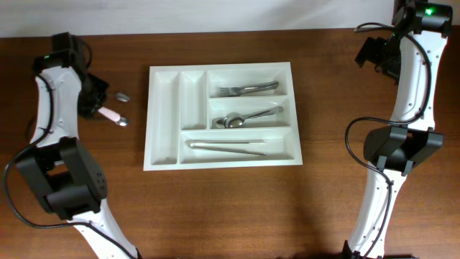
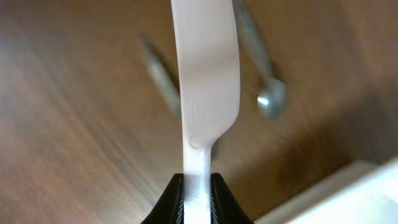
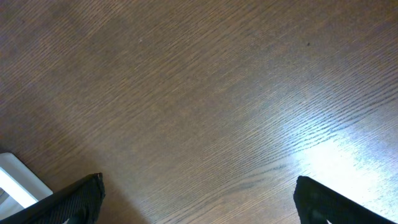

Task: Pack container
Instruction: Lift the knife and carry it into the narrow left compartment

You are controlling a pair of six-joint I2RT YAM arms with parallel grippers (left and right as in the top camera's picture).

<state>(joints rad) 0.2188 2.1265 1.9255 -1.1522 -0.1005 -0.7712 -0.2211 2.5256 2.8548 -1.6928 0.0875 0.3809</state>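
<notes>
Left hand point(image 2: 198, 186) tight on a white utensil point(image 2: 205, 62) over the dark wood-grain table point(image 3: 186, 74); right hand point(image 3: 198, 186) wide apart.

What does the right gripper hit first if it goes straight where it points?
Bare brown wooden tabletop, most likely. The right gripper has its jaws open with nothing between them. A corner of the large white plastic cutlery tray sits off to the side, out of line. Depth to the wood is unclear.
</notes>
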